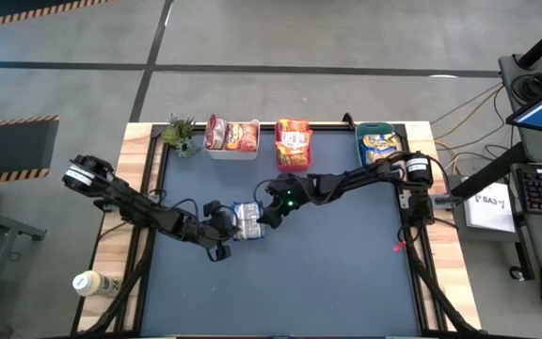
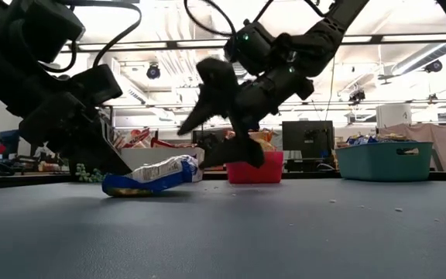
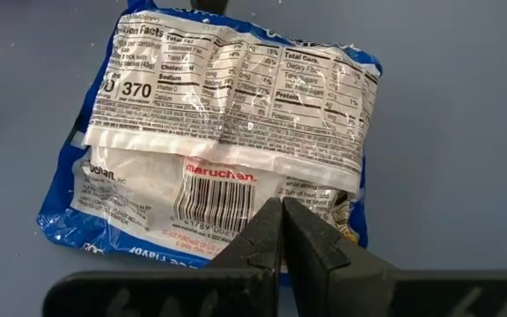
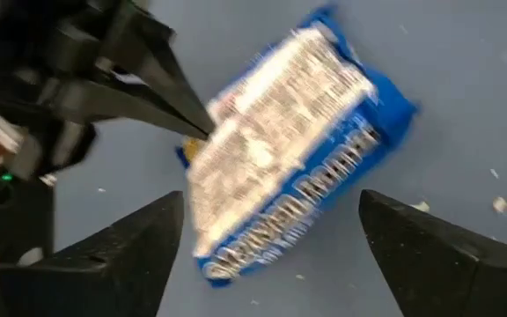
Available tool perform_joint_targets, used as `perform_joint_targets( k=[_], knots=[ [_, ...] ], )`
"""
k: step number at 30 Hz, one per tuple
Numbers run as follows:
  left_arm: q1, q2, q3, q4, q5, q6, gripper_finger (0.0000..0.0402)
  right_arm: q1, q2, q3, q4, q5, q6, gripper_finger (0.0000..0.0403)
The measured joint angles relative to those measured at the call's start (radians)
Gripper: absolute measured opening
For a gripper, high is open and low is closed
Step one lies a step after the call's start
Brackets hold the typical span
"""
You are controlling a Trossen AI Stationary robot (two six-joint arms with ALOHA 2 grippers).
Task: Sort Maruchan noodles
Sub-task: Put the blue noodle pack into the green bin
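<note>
I'm on the last loose blue packet [image 1: 248, 221], mid-table with its back side up: left gripper [image 3: 280, 224] is pinched shut on its near edge, right gripper [image 4: 271, 238] hovers just above with fingers spread wide. Next, I reckon, right closes on it, left lets go, then over to the teal bin [image 1: 381, 131].

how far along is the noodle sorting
Nearly done, it looks. The white bin, pink bin and teal bin along the back edge each already hold packets. One crinkly blue plastic noodle packet is left on the dark table. The left gripper has its jaws shut on that packet's edge, and the right gripper hovers over it with jaws open. It likely belongs in the teal bin.
</note>
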Motion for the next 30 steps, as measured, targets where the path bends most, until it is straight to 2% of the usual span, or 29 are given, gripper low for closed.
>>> perform_joint_targets(
  k=[6,12,15,30],
  knots=[
    [0.000,0.001,0.000,-0.004,0.002,-0.007,0.0000,-0.002,0.056,-0.002,0.032,0.018,0.002,0.0343],
    [-0.001,0.002,-0.002,-0.004,-0.007,-0.008,0.0000,0.011,0.135,-0.002,0.277,-0.053,0.001,0.0334],
    [-0.002,0.003,-0.002,-0.003,-0.008,-0.008,0.0000,0.010,0.165,0.002,0.342,-0.065,0.002,0.0328],
    [-0.003,0.006,-0.005,0.038,-0.013,-0.008,0.0000,0.010,0.183,0.021,0.352,-0.064,0.008,0.0322]
  ],
)
